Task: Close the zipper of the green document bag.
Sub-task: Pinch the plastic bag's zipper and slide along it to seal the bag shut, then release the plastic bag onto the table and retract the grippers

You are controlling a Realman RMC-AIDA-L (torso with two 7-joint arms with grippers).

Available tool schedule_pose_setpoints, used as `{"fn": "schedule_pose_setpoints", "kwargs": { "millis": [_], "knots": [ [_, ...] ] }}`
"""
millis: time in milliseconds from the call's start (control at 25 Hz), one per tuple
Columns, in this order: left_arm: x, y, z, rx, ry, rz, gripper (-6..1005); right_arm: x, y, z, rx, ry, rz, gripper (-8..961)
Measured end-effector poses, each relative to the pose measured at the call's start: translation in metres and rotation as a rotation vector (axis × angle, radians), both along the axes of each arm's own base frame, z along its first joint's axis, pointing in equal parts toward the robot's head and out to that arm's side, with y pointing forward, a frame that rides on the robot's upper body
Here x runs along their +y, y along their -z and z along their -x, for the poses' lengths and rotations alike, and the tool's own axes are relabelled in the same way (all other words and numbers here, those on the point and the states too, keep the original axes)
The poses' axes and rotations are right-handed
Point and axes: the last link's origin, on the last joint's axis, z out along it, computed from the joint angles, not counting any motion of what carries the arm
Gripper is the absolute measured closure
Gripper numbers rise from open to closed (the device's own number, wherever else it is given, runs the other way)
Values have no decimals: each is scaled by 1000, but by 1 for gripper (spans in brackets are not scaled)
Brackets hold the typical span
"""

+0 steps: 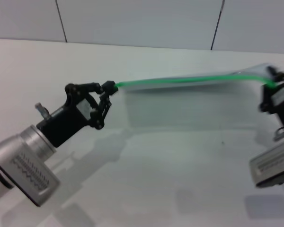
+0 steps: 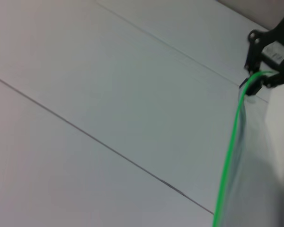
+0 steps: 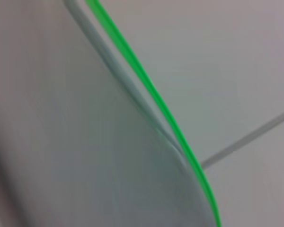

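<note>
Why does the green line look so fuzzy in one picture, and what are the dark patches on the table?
Right wrist view: the zipper is too close, so it blurs. Head view: the dark patches are soft shadows under the left gripper and the green document bag.

A translucent, smooth plastic green document bag (image 1: 194,81) with a glossy bright green plastic zipper (image 1: 180,80) is held above a smooth, matt white counter (image 1: 156,156).
</note>
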Motion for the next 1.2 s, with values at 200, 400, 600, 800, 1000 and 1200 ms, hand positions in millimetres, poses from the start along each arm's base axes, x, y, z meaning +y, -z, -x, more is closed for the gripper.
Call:
{"fn": "schedule_pose_setpoints", "kwargs": {
  "millis": [200, 400, 600, 800, 1000, 1200],
  "knots": [
    [6, -3, -9, -87, -4, 24, 897, 3, -20, -4, 84, 57, -143, 904],
    [7, -5, -11, -131, -12, 51, 860, 1, -20, 0, 111, 46, -159, 821],
    [7, -6, -11, -154, -22, 55, 701, -3, -16, 11, 147, 8, -156, 623],
    [9, -19, -12, -281, -55, 38, 614, -10, -22, 24, 308, -72, -176, 484],
    [7, -32, -10, -412, -79, 51, 609, -14, -26, 32, 509, -165, -103, 367],
    [7, -39, -10, -525, -98, 95, 604, -11, -27, 37, 680, -199, -25, 130]
  ]
}}
